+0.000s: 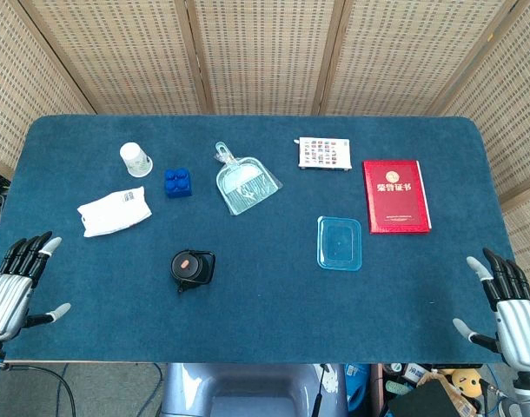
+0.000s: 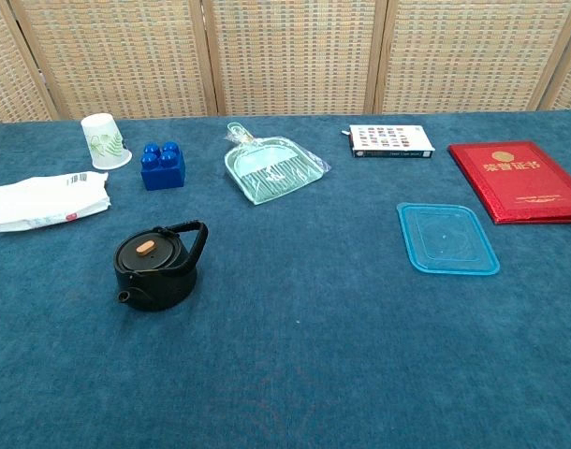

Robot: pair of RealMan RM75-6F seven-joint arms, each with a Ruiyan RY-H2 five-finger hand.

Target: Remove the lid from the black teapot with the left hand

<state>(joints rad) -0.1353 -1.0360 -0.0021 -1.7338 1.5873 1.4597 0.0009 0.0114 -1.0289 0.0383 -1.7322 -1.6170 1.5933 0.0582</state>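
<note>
The black teapot (image 1: 191, 269) (image 2: 156, 267) stands on the blue table, front left of centre. Its lid (image 2: 147, 250) sits in place, black with an orange knob (image 1: 186, 260), and the handle is tipped back toward the right. My left hand (image 1: 15, 280) hovers at the table's front left corner, well left of the teapot, fingers spread and empty. My right hand (image 1: 506, 300) hangs at the front right corner, also spread and holding nothing. Neither hand shows in the chest view.
Behind the teapot lie a white wipes pack (image 1: 114, 211), a paper cup (image 1: 135, 160), a blue brick (image 1: 178, 182) and a clear dustpan (image 1: 245, 182). To the right are a blue plastic lid (image 1: 339, 242), a red booklet (image 1: 394, 195) and a small card box (image 1: 324, 153).
</note>
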